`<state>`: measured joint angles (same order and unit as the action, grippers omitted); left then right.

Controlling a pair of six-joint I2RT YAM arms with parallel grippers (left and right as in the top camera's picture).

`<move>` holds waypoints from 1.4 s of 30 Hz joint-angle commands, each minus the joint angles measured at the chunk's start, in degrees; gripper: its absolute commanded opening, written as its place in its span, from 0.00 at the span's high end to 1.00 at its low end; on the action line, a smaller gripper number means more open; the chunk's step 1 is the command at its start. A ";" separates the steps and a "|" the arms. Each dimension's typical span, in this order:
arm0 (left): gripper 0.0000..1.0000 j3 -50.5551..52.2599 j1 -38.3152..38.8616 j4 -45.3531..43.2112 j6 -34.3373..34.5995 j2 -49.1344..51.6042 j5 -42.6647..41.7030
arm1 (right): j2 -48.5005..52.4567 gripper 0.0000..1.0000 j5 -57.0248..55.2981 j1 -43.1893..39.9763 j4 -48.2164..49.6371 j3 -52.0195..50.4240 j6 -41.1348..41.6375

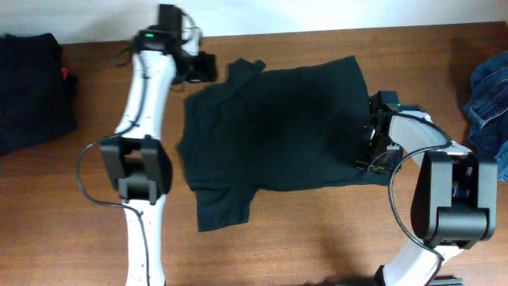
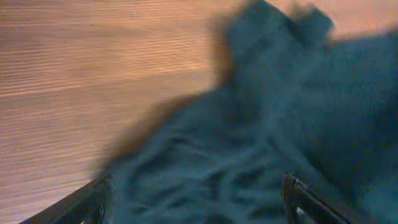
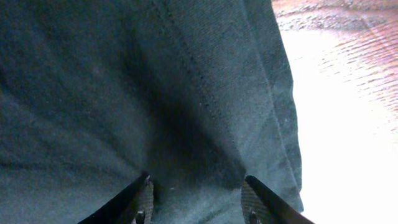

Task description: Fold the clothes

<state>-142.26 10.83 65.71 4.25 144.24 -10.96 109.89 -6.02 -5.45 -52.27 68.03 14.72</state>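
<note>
A black short-sleeved T-shirt (image 1: 278,127) lies spread on the wooden table, one sleeve toward the back (image 1: 246,70) and one toward the front (image 1: 225,208). My left gripper (image 1: 208,68) is at the shirt's back left corner, beside the back sleeve. In the blurred left wrist view its fingers (image 2: 196,205) are wide open over wrinkled dark cloth (image 2: 249,143). My right gripper (image 1: 367,155) is at the shirt's right edge. In the right wrist view its fingers (image 3: 198,202) are open just above the cloth (image 3: 124,93), near a stitched hem.
A pile of dark clothes (image 1: 32,87) with a small red item (image 1: 68,78) lies at the far left. A blue denim garment (image 1: 488,103) lies at the far right edge. Bare wood (image 1: 302,238) shows in front of the shirt.
</note>
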 commanded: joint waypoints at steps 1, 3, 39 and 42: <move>0.15 -0.50 2.75 0.22 -3.80 -1.73 7.26 | 2.89 0.48 -1.75 -0.52 1.73 -2.12 0.59; 0.15 -0.35 4.09 -0.44 -4.11 -1.64 9.20 | 2.89 0.48 -1.70 -0.52 1.81 -2.12 0.59; 0.32 -0.28 10.12 -11.72 -21.07 7.93 16.83 | 2.89 0.46 -0.42 -0.52 3.02 -2.12 0.59; 0.49 -0.28 10.12 -13.07 -21.07 7.98 16.83 | 2.89 0.46 -0.42 -0.52 3.02 -2.12 0.59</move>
<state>-142.19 21.10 53.56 -15.68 151.89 5.15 109.78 -5.98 -5.58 -51.83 67.92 14.61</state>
